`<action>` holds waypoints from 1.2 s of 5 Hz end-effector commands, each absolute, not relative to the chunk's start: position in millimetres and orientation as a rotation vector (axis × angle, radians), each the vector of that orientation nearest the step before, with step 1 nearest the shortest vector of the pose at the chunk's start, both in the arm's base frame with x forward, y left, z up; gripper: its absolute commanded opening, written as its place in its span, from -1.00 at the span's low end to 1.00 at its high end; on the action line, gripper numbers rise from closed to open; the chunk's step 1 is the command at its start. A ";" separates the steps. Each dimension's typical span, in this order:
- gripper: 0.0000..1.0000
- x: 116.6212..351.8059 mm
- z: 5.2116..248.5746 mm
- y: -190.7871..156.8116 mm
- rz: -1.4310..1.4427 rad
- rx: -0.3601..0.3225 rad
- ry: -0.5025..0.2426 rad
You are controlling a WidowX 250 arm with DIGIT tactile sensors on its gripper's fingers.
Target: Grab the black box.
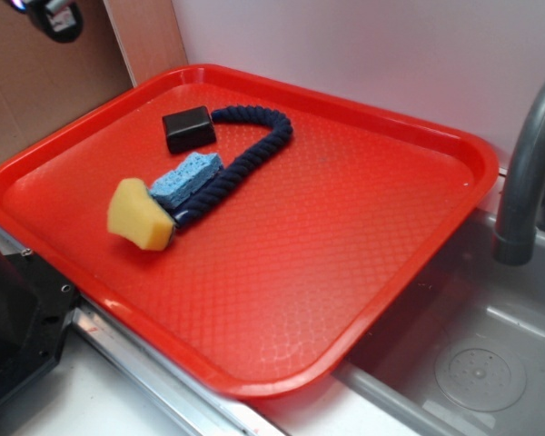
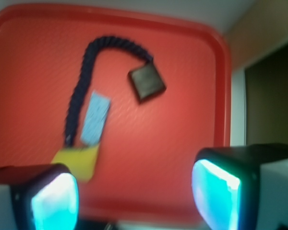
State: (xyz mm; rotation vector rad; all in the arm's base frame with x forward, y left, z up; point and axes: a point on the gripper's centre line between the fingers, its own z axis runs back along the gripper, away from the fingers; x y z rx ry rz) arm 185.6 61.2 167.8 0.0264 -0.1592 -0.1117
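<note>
The black box [image 1: 188, 128] lies flat on the red tray [image 1: 363, 272], near the far left corner. One end of the dark blue rope [image 1: 254, 150] touches it, or is just beside it; we cannot tell which. We see the box again in the wrist view, well ahead of our gripper [image 2: 134, 196] and a little to the right.

Our gripper holds nothing. Its two fingers [image 2: 216, 194] are spread wide apart, with bare tray showing between them. We think we are at the first step: getting to the box. Nothing is grabbed yet.

Next, we think we must go forward and down until the box sits between the fingers. The box lies turned at a slant, so we may need to twist the gripper to match its sides. We should keep off the rope end.

Now we count. There is one black box, one rope, one blue sponge piece [image 1: 185, 180], one yellow sponge [image 1: 140, 214] and one tray. The blue sponge lies along the rope, and the yellow one touches its near end. Beside the tray we see one sink [image 1: 477, 363] and one gray faucet [image 1: 527, 163].
</note>
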 end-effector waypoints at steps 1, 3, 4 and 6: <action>1.00 233.9 122.0 88.6 -0.227 0.026 -0.213; 1.00 251.4 65.0 82.0 -0.351 0.021 -0.185; 1.00 256.6 51.5 85.9 -0.367 0.041 -0.201; 1.00 268.3 52.3 86.2 -0.390 0.046 -0.211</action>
